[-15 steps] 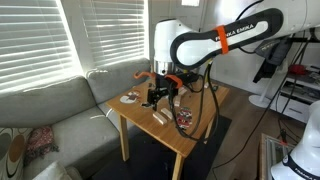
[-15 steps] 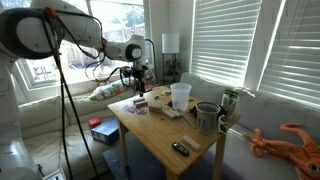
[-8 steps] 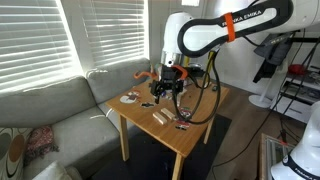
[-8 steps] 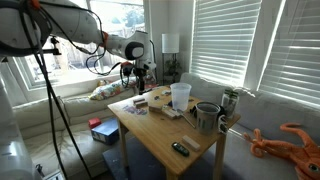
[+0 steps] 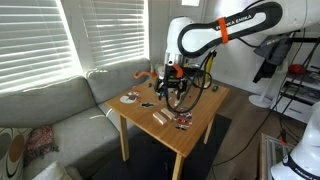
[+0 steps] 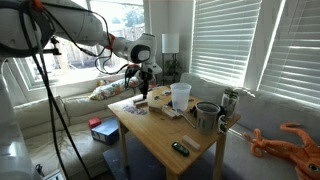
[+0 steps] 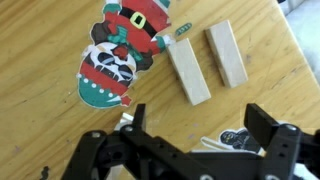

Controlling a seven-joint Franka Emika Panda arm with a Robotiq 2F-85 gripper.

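Note:
My gripper (image 7: pixel 200 122) is open and empty, hovering above the wooden table (image 7: pixel 40 120). Right below and ahead of it in the wrist view lie two pale wooden blocks (image 7: pixel 187 72) (image 7: pixel 226 54) side by side. To their left lies a flat Santa-and-panda figure (image 7: pixel 122 48). A small black-and-white figure (image 7: pixel 236 139) lies on the table between my fingers. In both exterior views the gripper (image 5: pixel 171 92) (image 6: pixel 143 88) hangs over the table, close above the surface.
The small wooden table (image 5: pixel 195 128) stands beside a grey sofa (image 5: pixel 50 115). On it are a clear plastic cup (image 6: pixel 180 96), a metal mug (image 6: pixel 207 117), a black object (image 6: pixel 180 149) and a round plate-like thing (image 5: pixel 130 98). An orange toy octopus (image 6: pixel 295 140) lies on the sofa.
The arm has swung the gripper a short way across the table, away from the edge by the sofa. The gripper stays open and empty.

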